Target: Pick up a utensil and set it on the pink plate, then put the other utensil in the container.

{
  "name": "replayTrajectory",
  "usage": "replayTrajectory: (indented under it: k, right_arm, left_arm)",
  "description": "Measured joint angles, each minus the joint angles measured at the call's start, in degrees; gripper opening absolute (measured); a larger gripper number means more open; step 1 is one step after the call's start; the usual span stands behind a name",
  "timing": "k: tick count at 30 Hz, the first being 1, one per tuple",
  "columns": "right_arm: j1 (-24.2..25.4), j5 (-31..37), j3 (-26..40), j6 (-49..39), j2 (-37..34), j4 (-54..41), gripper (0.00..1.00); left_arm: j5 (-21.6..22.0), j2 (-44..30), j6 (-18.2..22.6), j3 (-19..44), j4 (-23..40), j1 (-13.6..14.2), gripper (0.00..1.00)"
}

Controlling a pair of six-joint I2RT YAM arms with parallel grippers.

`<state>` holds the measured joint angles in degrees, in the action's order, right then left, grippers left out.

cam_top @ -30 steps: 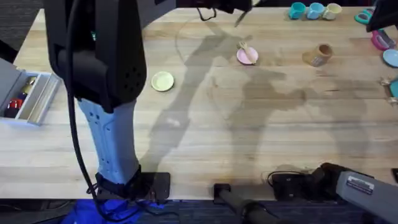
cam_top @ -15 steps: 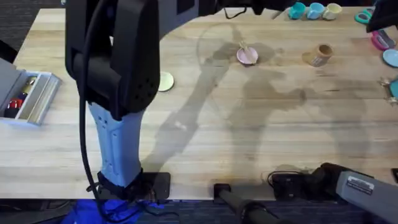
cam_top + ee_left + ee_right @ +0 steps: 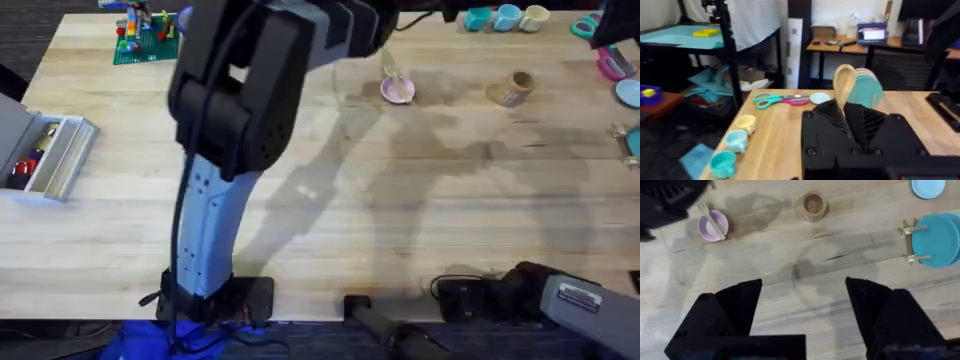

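Pale wooden planks form the table [image 3: 420, 230] across the overhead view. My left arm rises large and dark through the left half of that view and reaches toward the upper middle. In the left wrist view my left gripper [image 3: 856, 131] holds the spoon [image 3: 844, 86] clamped between its black fingers, handle pinched, oval bowl standing up above the fingertips. Right of the arm, in the upper middle of the overhead view, the fork [image 3: 392, 71] lies across the pink plate [image 3: 399, 91], so I judge the first step complete. Further right stands the container [image 3: 517, 86], upright, mouth open, well apart from the plate. My right gripper [image 3: 802, 300] hovers spread wide, holding nothing, with the container [image 3: 812, 205] at the top centre of the right wrist view. I judge the spoon light, stiff and smooth; a grip on the thin handle can pivot, so firm pinching mid-handle suits it.
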<state>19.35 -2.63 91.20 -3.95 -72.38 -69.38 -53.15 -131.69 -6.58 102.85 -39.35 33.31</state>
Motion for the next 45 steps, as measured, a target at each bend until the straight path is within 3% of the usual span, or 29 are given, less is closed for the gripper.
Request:
replayTrajectory:
  k: [7, 13, 27, 35, 45]
  right_arm:
    - [0.0, 0.0, 0.0, -0.2, 0.0, 0.4, 0.997]
    - [0.0, 0.0, 0.0, -0.3, 0.0, 0.4, 0.997]
    - [0.0, 0.0, -0.8, -2.2, 0.0, 1.6, 0.997]
    - [0.0, 0.0, -10.1, -4.1, 1.6, 8.5, 0.997]
    - [2.4, -0.2, -23.2, -6.9, 14.1, 19.9, 0.997]
  left_arm:
    - [0.3, -2.6, -4.5, 0.0, -5.4, 3.3, 0.042]
    - [3.3, -4.0, -7.2, 0.0, -11.4, 6.1, 0.042]
    - [10.5, -7.5, -9.3, 0.0, -15.8, 7.5, 0.042]
    - [12.7, -7.5, -9.4, 0.0, -16.0, 7.6, 0.042]
    - [13.6, -7.4, -9.5, 0.0, -15.5, 6.7, 0.042]
